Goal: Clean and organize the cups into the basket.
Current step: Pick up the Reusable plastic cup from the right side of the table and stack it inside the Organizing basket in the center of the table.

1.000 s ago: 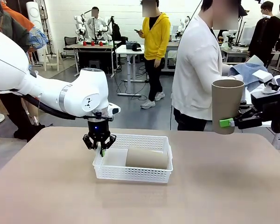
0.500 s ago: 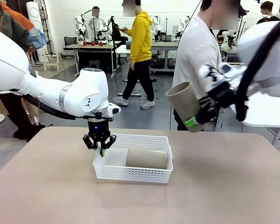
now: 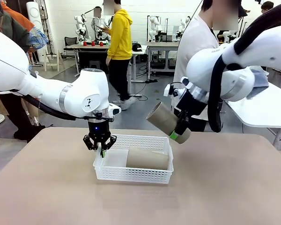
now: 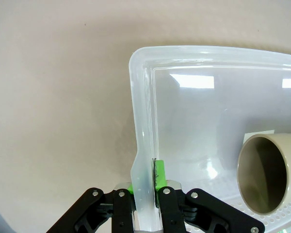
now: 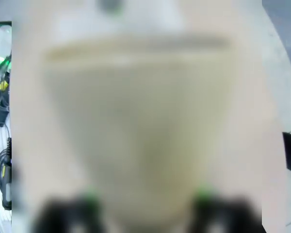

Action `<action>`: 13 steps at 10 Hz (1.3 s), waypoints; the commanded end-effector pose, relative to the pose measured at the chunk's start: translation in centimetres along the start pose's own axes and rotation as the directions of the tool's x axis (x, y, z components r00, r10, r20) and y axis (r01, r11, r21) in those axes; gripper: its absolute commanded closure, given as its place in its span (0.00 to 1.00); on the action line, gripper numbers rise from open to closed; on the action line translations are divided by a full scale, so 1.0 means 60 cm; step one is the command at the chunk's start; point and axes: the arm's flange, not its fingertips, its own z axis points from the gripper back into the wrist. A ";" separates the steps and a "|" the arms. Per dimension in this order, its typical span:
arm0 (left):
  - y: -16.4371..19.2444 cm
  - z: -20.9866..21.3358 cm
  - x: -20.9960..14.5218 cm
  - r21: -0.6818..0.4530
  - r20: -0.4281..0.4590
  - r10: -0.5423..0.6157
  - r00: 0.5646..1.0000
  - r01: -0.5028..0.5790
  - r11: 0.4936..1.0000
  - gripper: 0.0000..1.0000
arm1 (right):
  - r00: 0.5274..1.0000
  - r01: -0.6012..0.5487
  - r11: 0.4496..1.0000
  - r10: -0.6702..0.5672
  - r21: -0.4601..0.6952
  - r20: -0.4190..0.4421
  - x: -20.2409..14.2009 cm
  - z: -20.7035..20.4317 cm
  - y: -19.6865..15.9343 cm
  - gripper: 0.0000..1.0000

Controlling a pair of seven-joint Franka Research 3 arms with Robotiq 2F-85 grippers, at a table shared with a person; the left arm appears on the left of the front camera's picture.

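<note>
The white lattice basket point(image 3: 113, 173) sits mid-table with one tan cup point(image 3: 147, 159) lying on its side inside. My left gripper point(image 3: 101, 149) is shut on the basket's left rim point(image 4: 141, 145); the lying cup's open mouth point(image 4: 263, 173) shows at the lower right of the left wrist view. My right gripper point(image 3: 179, 132) is shut on a second tan cup point(image 3: 167, 122), held tilted in the air above the basket's right end, mouth toward the left. In the right wrist view that cup point(image 5: 136, 121) is a blurred tan shape between the green pads point(image 5: 89, 196).
A person in a white top point(image 3: 196, 70) stands at the far edge behind my right arm. Bare tabletop point(image 3: 225, 187) lies around the basket. Other tables and people stand farther back.
My right arm has swung in from the far right toward the basket, carrying the tan cup and tipping it from upright to slanted. The left gripper and basket have stayed put.
</note>
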 end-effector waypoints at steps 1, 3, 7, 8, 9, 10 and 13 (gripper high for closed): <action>0.000 0.003 0.001 -0.001 0.004 0.000 1.000 0.000 1.000 1.00 | 1.000 0.002 1.000 -0.002 0.027 -0.006 0.030 0.005 -0.013 0.21; 0.000 0.003 0.001 -0.001 0.004 0.000 1.000 0.000 1.000 1.00 | 1.000 -0.004 1.000 0.005 0.011 -0.005 0.012 -0.008 -0.006 0.21; 0.000 0.003 0.001 -0.001 0.004 0.000 1.000 0.000 1.000 1.00 | 1.000 -0.004 1.000 0.005 0.011 -0.005 0.012 -0.008 -0.006 0.21; 0.000 0.003 0.001 -0.001 0.004 0.000 1.000 0.000 1.000 1.00 | 1.000 -0.004 1.000 0.005 0.011 -0.005 0.012 -0.008 -0.006 0.21; 0.000 0.003 0.001 -0.001 0.004 0.000 1.000 0.000 1.000 1.00 | 1.000 -0.007 1.000 0.007 0.027 -0.005 0.017 -0.007 -0.008 0.21; 0.000 0.003 0.001 -0.001 0.004 0.000 1.000 0.000 1.000 1.00 | 0.997 -0.026 0.998 0.030 0.064 -0.067 0.045 -0.020 -0.015 0.21; 0.000 0.003 0.001 -0.001 0.004 0.000 1.000 0.000 1.000 1.00 | 0.974 -0.058 0.993 0.078 0.100 -0.212 0.133 -0.064 -0.019 0.21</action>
